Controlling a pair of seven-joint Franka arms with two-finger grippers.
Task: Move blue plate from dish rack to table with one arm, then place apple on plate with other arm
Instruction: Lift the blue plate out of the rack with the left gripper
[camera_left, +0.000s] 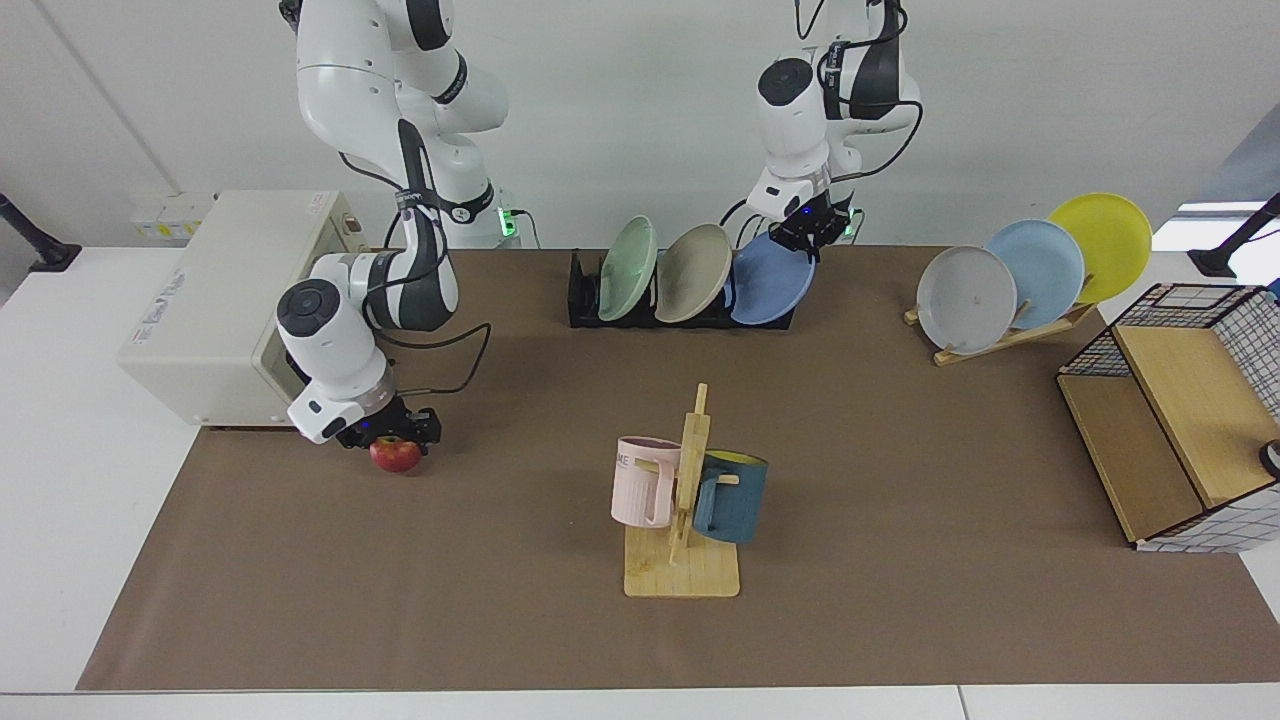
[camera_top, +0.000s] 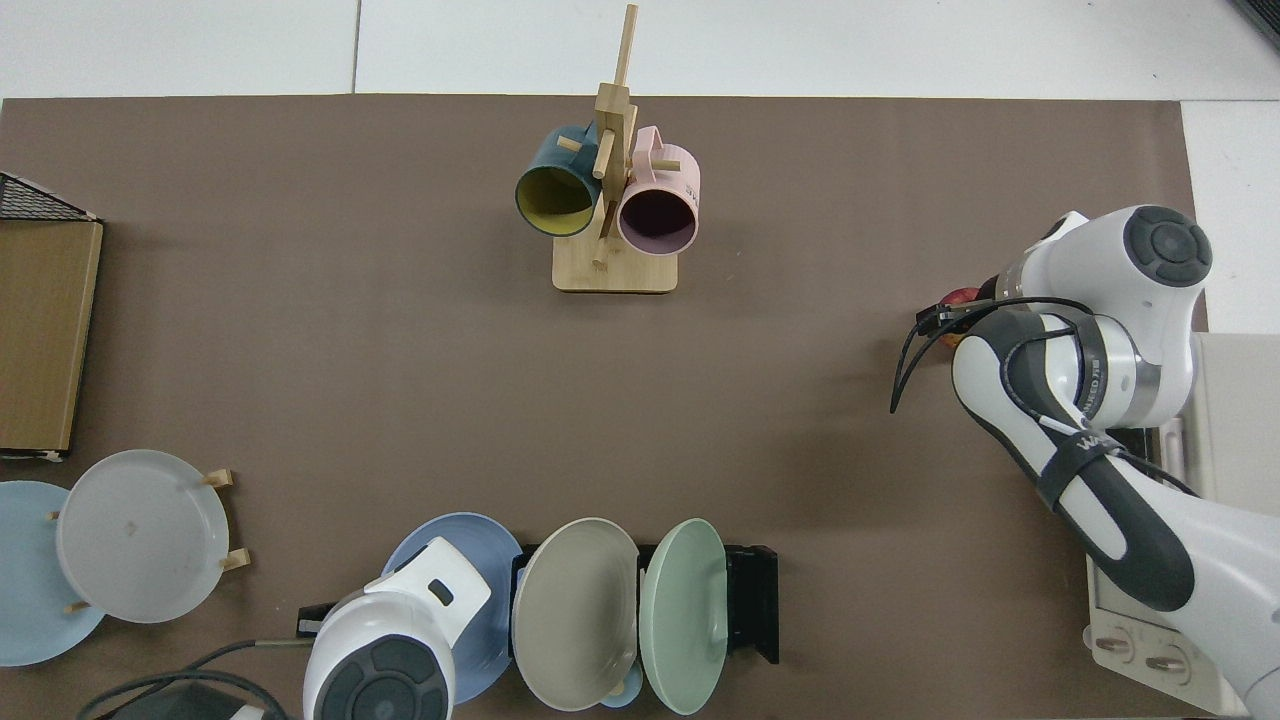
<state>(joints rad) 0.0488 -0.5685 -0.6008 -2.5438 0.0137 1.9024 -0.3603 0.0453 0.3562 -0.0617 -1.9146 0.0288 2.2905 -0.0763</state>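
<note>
The blue plate (camera_left: 770, 285) (camera_top: 450, 535) leans in the end slot of the black dish rack (camera_left: 585, 300) (camera_top: 750, 600). My left gripper (camera_left: 808, 238) is at the plate's upper rim, and in the top view its wrist hides it. The apple (camera_left: 396, 457) (camera_top: 962, 297) rests on the brown mat (camera_left: 900, 500) of the white table (camera_left: 80, 450). My right gripper (camera_left: 395, 437) (camera_top: 950, 315) sits low over the apple's top, covering part of it.
A green plate (camera_left: 628, 268) and a beige plate (camera_left: 695, 272) share the black rack. A wooden mug stand (camera_left: 685, 500) holds two mugs mid-mat. A slanted wooden rack (camera_left: 1075, 315) carries three plates. A wire basket (camera_left: 1170, 440) stands beside it, and a beige box (camera_left: 210, 300) stands behind the apple.
</note>
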